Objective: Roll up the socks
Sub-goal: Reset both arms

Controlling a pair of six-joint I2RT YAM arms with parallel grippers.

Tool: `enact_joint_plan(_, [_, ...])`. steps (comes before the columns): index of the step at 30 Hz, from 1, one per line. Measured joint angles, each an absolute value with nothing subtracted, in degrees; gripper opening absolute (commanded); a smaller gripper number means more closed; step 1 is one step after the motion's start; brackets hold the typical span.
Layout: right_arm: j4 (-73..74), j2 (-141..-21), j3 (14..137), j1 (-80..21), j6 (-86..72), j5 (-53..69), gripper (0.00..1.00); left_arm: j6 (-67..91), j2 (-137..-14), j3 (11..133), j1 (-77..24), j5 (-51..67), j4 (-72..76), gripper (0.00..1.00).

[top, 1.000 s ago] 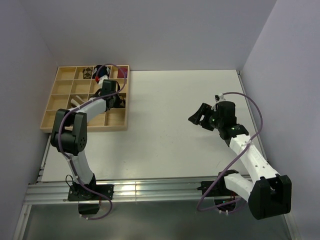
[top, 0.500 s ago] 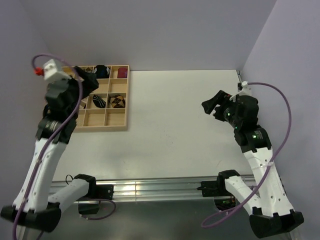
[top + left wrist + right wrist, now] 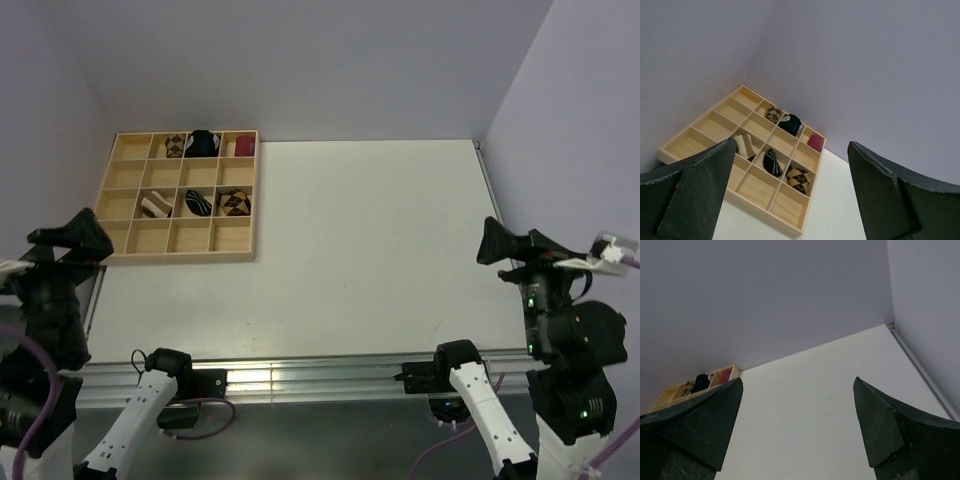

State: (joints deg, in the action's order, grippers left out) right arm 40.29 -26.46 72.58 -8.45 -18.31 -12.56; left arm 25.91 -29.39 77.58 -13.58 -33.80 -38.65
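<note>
- Top view: the left hand (image 3: 72, 238) and the right hand (image 3: 505, 245) hang raised over the near corners of the surface (image 3: 360, 220), well apart from the wooden tray (image 3: 180, 256) at the far left
- In that view three socks lie as tight bundles in the tray's third row from the far wall, one per compartment: the striped sock (image 3: 154, 205), beside it the black sock (image 3: 197, 203), then the argyle sock (image 3: 234, 202); the rolling looks finished
- The black-and-blue bundle (image 3: 203, 142) and the maroon bundle (image 3: 245, 146) sit in the far row and look like rolled socks too
- Left wrist view: the fingers (image 3: 695, 190) stand spread wide with nothing between them, so this hand is unclenched and empty; beyond them each of the three bundles sits inside its own walls, none draped over a divider
- Right wrist view: the fingers (image 3: 695, 425) are just as wide and empty; only the tray's far corner shows, and the three socks are out of sight
- Risk, as I judge it: nothing pins the rolls, so springy fabric could loosen and let a roll open; a return reach with fingers this wide could catch a divider and shove the light tray, or pick a neighbouring bundle by mistake
</note>
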Motion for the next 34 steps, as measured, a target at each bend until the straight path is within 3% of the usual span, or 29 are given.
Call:
enact_joint_plan(5, [39.48,-18.87,69.01,-9.08,-15.59,-16.67,0.98,25.28,-22.57,78.56,-13.87,-39.11,-42.26,0.99])
enact_joint_plan(13, [39.2,-18.74,64.84,-9.13,-14.87,-17.43,0.99,25.02,-18.2,72.9,-16.49,-45.6,-40.18,0.99])
enact_joint_plan(34, [34.87,-18.94,62.83,-9.15,-14.44,-17.54,0.99,25.36,-17.34,65.89,-17.72,-46.57,-37.98,0.98])
